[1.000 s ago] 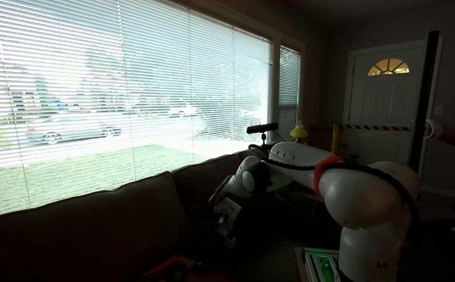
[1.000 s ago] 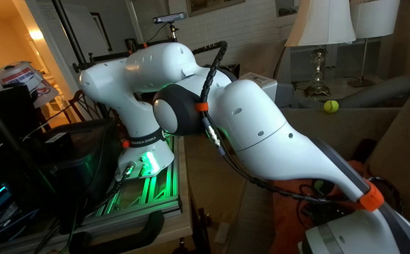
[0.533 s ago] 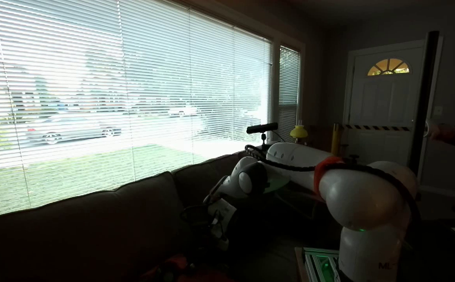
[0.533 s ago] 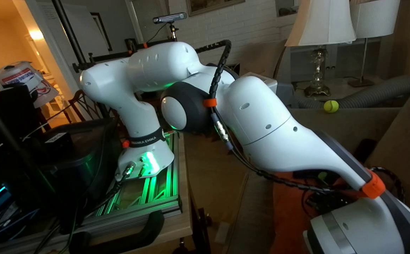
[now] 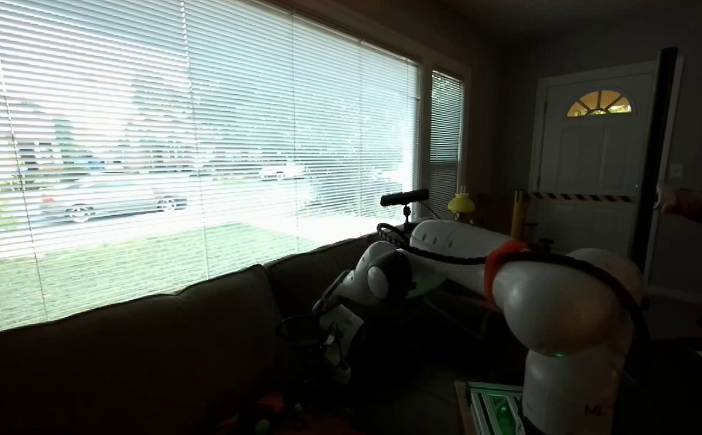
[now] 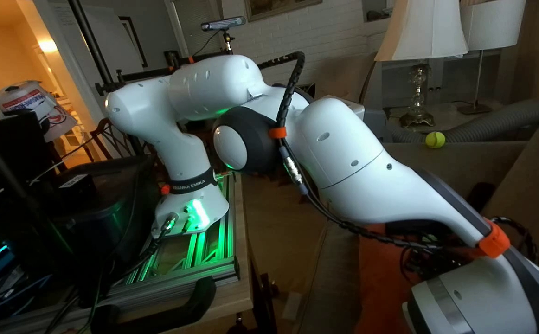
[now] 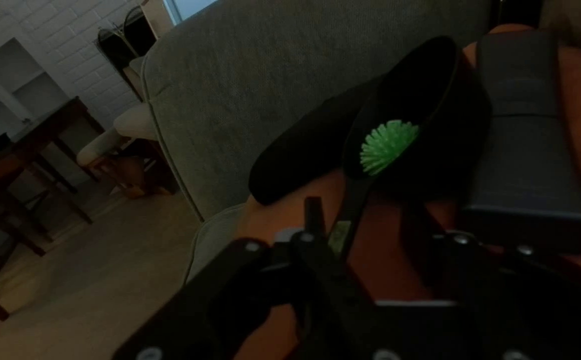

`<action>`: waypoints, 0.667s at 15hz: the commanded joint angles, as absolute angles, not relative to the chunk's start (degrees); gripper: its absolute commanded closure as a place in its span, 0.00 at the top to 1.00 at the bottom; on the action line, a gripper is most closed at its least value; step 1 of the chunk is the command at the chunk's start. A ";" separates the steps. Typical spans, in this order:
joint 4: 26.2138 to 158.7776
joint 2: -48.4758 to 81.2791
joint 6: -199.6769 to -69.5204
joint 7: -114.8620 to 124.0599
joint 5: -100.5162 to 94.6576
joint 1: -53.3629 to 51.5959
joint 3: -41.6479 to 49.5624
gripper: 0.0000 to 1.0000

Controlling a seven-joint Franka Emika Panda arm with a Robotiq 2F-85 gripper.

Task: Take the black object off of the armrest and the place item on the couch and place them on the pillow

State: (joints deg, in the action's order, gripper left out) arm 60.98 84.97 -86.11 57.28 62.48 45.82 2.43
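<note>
Jaws parted, the green-bristled brush [image 7: 389, 145] lies aslant, handle [image 7: 354, 202] toward them.

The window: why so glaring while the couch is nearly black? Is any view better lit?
In an exterior view, daylight washes out the window, probably leaving the couch underexposed; in an exterior view, the arm is clearer, its base glaring green; the wrist view is dim, the tool murky.
</note>
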 commanded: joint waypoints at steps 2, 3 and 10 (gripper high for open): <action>59.40 85.57 -86.67 57.57 63.93 45.15 3.76 0.85; 59.06 85.59 -86.66 57.16 63.71 45.18 3.93 0.92; 55.79 85.25 -86.38 51.43 57.89 44.35 8.16 1.00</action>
State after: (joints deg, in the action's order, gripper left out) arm 58.19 84.95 -86.21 55.40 61.46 45.58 5.62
